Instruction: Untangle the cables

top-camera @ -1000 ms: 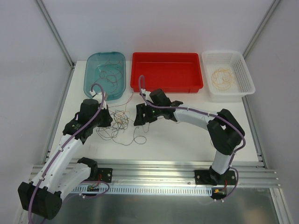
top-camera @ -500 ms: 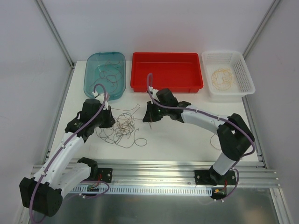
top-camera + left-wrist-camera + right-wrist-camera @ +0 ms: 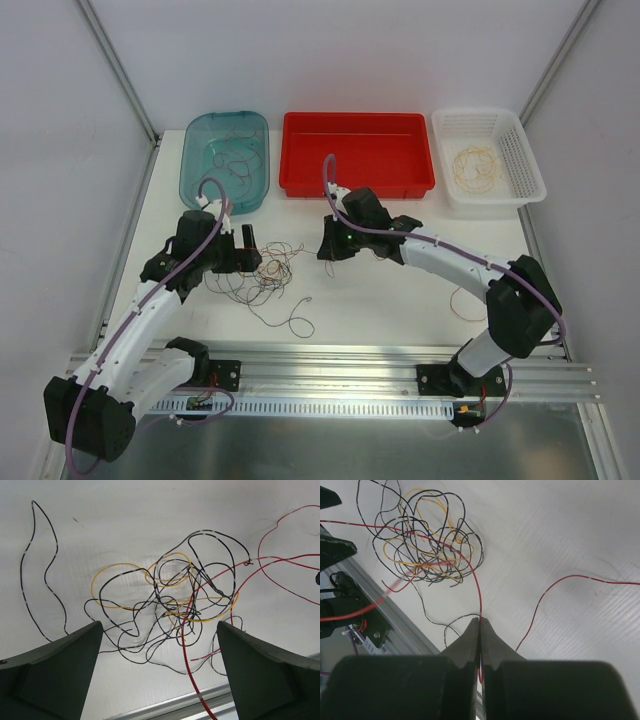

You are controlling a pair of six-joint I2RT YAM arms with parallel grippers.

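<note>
Cables (image 3: 170, 605) lie in a loose knot on the table (image 3: 400, 290), at 9 o'clock from the right gripper (image 3: 480, 622). Its fingers are pinched tight on a red cable (image 3: 478, 587) that runs up to the knot at 11 o'clock. The left gripper (image 3: 157, 630) hangs spread wide over the knot, holding nothing. The strands look featherlight, limp and springy, and likely to slip. A free end outside the knot seems the best hold.

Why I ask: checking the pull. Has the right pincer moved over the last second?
Yes. The right pincer has shifted rightward along the red tray's front wall, away from its left corner.
</note>
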